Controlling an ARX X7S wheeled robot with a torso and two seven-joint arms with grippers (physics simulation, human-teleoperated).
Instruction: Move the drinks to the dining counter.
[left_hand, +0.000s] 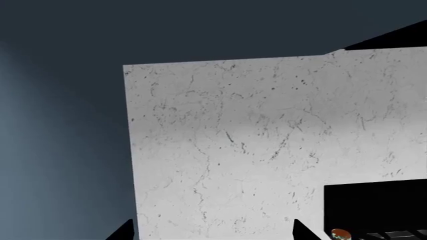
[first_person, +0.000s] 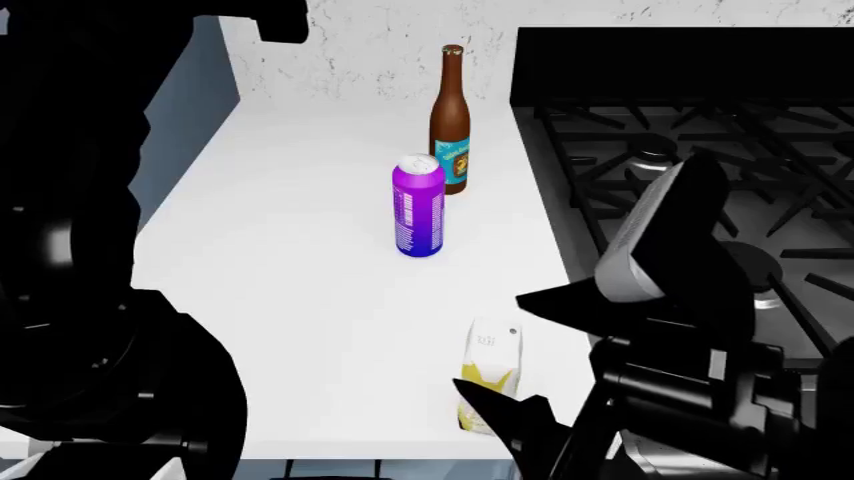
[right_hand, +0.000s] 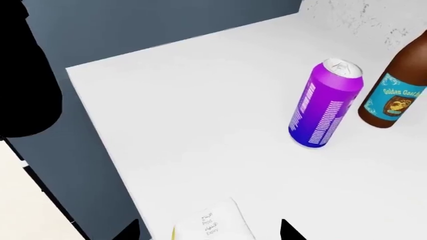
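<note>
Three drinks stand on the white countertop (first_person: 294, 260) beside the black gas stove. They are a purple can (first_person: 418, 205), a taller brown bottle with a blue label (first_person: 451, 120) behind it, and a small yellow-white juice carton (first_person: 490, 378) near the front edge. My right gripper (first_person: 513, 352) is open, with its fingers on either side of the carton and not closed on it. In the right wrist view the carton (right_hand: 215, 223) lies between the right gripper's (right_hand: 210, 233) tips, with the can (right_hand: 325, 104) and bottle (right_hand: 393, 95) beyond. My left gripper (left_hand: 212, 233) is open and empty, facing a speckled white wall. The dining counter is out of view.
The black gas stove (first_person: 694, 180) with raised grates adjoins the countertop on the right. A speckled white wall (first_person: 387, 40) runs along the back. My left arm (first_person: 94, 250) fills the head view's left side. A blue-grey wall (left_hand: 60, 125) lies beside the speckled panel (left_hand: 267, 145).
</note>
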